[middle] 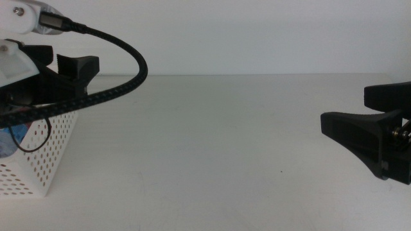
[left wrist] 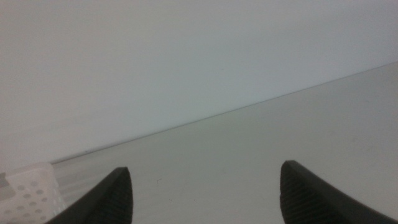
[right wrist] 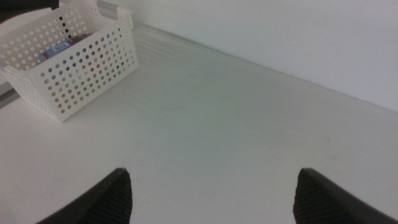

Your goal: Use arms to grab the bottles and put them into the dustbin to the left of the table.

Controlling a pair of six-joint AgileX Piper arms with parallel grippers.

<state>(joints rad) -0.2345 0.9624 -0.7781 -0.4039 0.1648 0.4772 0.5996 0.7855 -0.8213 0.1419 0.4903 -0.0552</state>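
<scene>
Black cable [middle: 122,80] loops off the left arm [middle: 26,70], which sits over the white basket [middle: 48,154] at the table's [middle: 212,141] left edge. Left gripper [left wrist: 205,193]: jaws spread wide, nothing between them, only bare tabletop and a corner of the basket nearby. Inside the basket, colored shapes, prob. bottles [right wrist: 59,48], show through the holes. Right gripper [right wrist: 211,196] is raised at the right side, well apart from the basket, jaws open and empty.
</scene>
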